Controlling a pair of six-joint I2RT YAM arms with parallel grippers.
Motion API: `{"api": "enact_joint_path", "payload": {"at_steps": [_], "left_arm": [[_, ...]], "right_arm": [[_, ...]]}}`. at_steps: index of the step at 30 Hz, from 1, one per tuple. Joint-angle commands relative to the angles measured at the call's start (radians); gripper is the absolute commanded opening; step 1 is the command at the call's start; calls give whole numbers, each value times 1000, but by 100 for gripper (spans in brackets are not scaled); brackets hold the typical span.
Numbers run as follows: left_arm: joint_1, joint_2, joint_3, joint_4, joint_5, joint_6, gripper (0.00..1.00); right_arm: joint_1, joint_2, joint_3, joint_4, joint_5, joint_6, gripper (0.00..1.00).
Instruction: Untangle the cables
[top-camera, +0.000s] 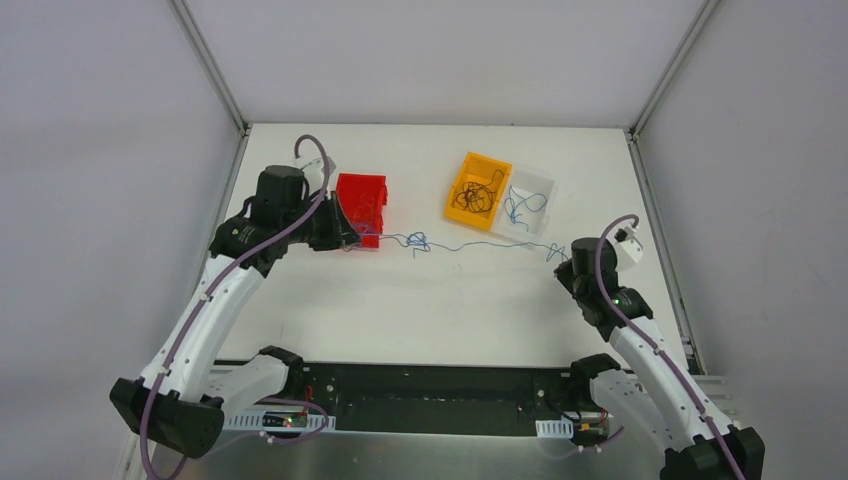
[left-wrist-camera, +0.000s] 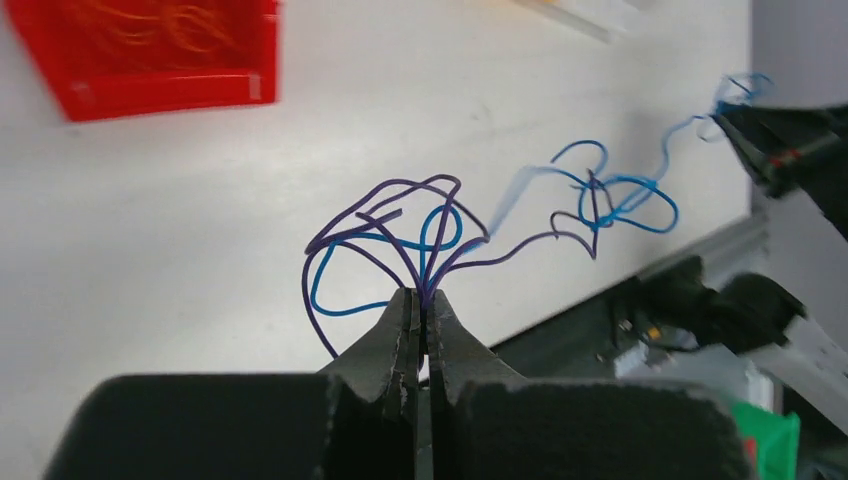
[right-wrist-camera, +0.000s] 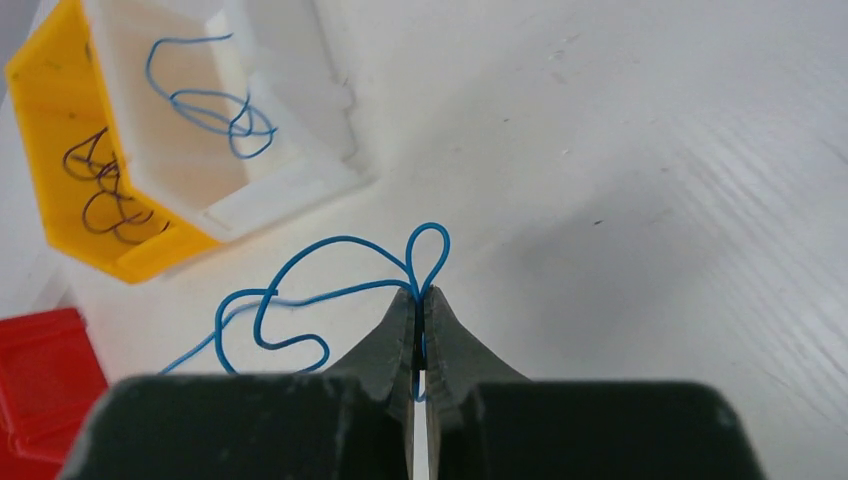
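- Two end effectors engaged. Your left end effector (left-wrist-camera: 421, 300) is clenched on a small bunch of purple cable (left-wrist-camera: 352, 208) and blue cable (right-wrist-camera: 335, 238) strands. Your right end effector (right-wrist-camera: 420, 296) is clenched on a single loop of the blue.
- One blue strand spans the gap between them over the tabletop (top-camera: 420, 320). It carries a snarl (left-wrist-camera: 598, 200) that sits nearer your left end effector than your right.
- Step in hand, as judged: drawing the clump apart to free blue from purple.
- Next move calls for spreading the end effectors slowly while you watch the snarl. Should it tighten, release one side and regrasp just beside it.
- Three bins on the tabletop:
  - The red bin (top-camera: 361, 200) is just ahead of your left end effector.
  - The orange bin (right-wrist-camera: 60, 150) and white bin (right-wrist-camera: 290, 130) are ahead and left of your right end effector. They hold black and blue strands respectively.
- Hard to make out:
  - how many strands your left end effector pinches;
  - whether the snarl is a true knot or a loose crossing;
  - one blurred stretch of blue in the left wrist view;
  - the red bin's faint contents.
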Motion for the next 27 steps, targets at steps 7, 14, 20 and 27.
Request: {"api": "enact_joint_path", "payload": {"at_steps": [7,14,20,27], "left_arm": [[15,-173,-42,-124,-661,-26,0],[15,-209,-44,-143,-783,-55,0],[15,-201,-65,-89,-619,-58,0],[15,-183,-78,-36,-434,-16,0]], "right_arm": [[-81,3,58,-164,133,93,0],[-104,-14,56,-47,-97,-65,0],[-104,16,175,-34,-253,-143,0],[-103,170,395,-74,-355,-165,0]]}}
